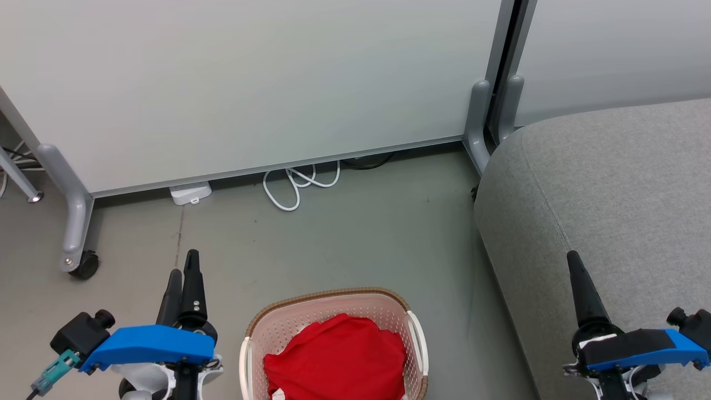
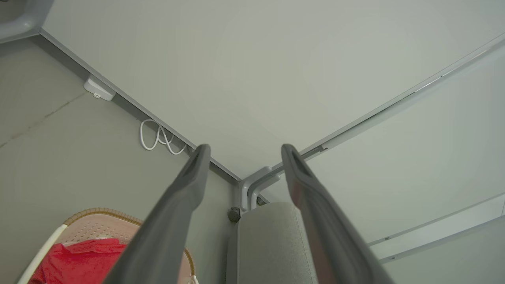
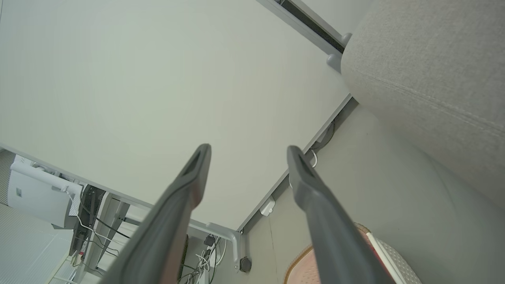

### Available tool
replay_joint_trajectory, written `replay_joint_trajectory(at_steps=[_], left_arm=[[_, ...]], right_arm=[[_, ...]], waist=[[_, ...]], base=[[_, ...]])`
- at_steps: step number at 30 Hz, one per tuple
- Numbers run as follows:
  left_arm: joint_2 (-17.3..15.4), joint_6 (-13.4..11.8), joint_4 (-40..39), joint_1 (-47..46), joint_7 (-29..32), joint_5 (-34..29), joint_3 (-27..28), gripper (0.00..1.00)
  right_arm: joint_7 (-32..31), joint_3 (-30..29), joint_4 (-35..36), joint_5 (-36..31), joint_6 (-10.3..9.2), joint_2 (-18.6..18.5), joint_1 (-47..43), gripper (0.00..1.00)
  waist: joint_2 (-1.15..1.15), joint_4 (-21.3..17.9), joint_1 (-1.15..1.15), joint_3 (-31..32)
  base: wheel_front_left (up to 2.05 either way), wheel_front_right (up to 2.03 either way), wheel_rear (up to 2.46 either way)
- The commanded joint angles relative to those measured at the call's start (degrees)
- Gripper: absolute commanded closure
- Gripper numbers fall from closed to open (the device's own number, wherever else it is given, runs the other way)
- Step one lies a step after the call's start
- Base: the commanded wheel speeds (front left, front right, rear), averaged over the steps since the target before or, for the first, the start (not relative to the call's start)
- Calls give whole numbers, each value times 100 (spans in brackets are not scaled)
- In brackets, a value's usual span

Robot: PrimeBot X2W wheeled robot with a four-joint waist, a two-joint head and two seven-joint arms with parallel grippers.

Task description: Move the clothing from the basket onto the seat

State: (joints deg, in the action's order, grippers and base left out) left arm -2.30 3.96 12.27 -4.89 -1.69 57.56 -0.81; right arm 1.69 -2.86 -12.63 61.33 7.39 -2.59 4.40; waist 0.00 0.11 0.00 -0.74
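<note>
Along the far side stand pale partition panels [image 1: 250,83], and the grey seat [image 1: 611,194] sits at the right, just beside them. Near the middle of the floor [image 1: 361,233], left of the seat and apart from it, stands the basket [image 1: 333,294], with the red clothing [image 1: 339,361] heaped inside it. The left gripper [image 2: 243,148] hovers left of the basket and the right gripper [image 3: 247,148] above the seat's near part, each with its fingers spread apart.
</note>
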Motion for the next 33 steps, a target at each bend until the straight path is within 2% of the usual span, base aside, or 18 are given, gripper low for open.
replay_joint_trajectory(at_steps=[1, 16, 33], left_arm=[[-57, -54, -74, -171, -78, -329, -71, 0], [-185, -286, 11, -211, -370, -1628, -436, 0], [-274, -440, 12, -224, -654, -2743, -724, 0]], right_arm=[[78, 22, 90, -295, 9, -26, 114, 0], [371, 102, -2, -1641, 11, -30, 124, 0], [655, 174, -20, -2828, 12, -34, 138, 0]], waist=[[0, -1, 0, 0], [0, 8, 0, -1], [0, 8, 0, -10]], base=[[0, 0, 0], [0, 0, 0], [0, 0, 0]])
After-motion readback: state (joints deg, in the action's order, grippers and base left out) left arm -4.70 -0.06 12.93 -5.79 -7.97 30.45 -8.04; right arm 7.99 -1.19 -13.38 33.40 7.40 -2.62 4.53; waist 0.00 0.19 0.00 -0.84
